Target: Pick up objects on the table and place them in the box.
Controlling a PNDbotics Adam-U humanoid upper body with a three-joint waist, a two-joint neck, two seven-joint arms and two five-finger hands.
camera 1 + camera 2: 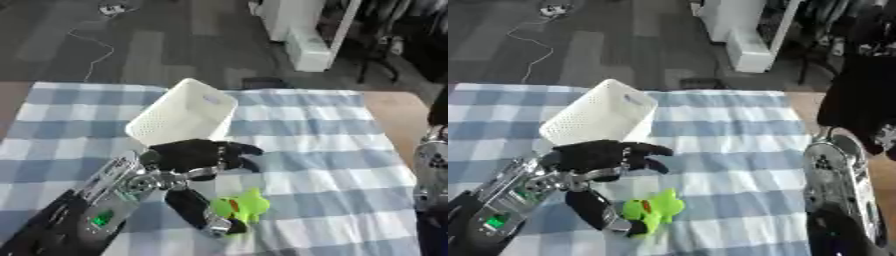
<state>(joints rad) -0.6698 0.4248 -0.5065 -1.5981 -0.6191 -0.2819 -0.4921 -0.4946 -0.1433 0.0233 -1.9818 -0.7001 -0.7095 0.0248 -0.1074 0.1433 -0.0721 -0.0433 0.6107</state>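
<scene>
A lime-green toy point(246, 204) with an orange spot lies on the blue-and-white checked cloth point(324, 150) near the front. My left hand point(194, 154) hovers just left of and above it, open. Its fingers point(243, 150) spread towards the right, apart from the toy. The thumb point(199, 214) reaches down and hovers above the toy's left side. Behind the hand stands the white perforated box point(184, 117), tilted, with its opening visible from here. My right forearm point(836, 180) shows, at the right edge, and its hand is above it.
Bare wooden table point(398, 117) shows to the right of the cloth. Beyond the far edge are a dark floor with a white cable point(96, 52) and white furniture point(302, 35). The cloth right of the toy carries nothing.
</scene>
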